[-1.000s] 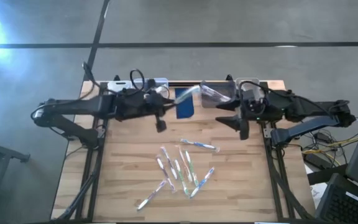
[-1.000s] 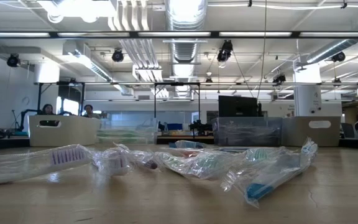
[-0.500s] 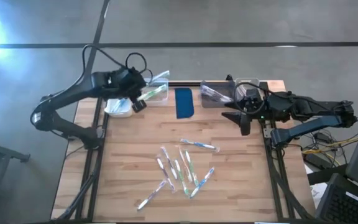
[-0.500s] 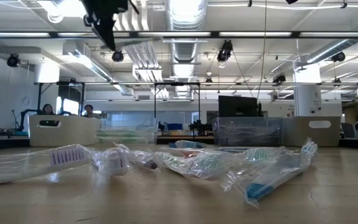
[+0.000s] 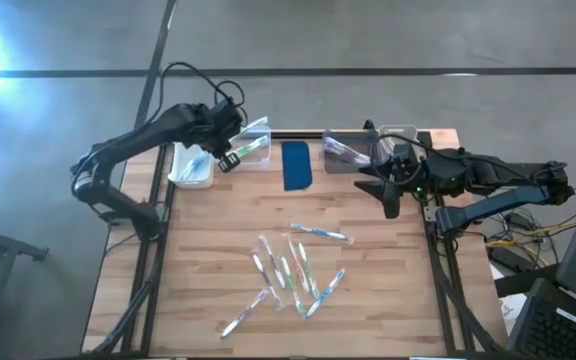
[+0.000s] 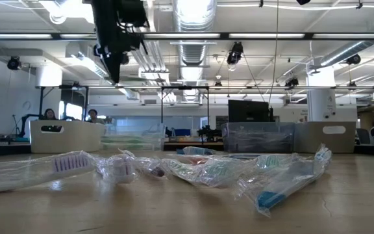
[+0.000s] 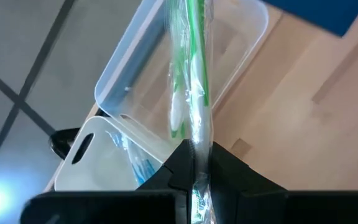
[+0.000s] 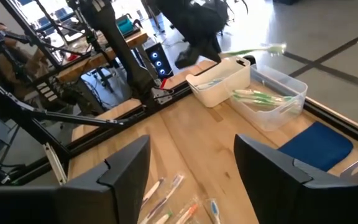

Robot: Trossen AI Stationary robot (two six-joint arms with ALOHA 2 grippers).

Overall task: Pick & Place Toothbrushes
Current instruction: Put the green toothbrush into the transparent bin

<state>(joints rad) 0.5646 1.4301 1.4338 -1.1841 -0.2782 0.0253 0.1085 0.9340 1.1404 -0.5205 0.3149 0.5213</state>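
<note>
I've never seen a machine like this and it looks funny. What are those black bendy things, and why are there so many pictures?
They are two robot arms at a wooden table, each ending in a two-finger gripper. One camera looks down from above, one sits low on the table, and one rides on each wrist. Loose toothbrushes in clear wrappers lie on the table. The left gripper is shut on a green toothbrush, holding it over a clear bin at the back, beside a white bin and a blue pad. The right gripper waits open, holding nothing.
</note>
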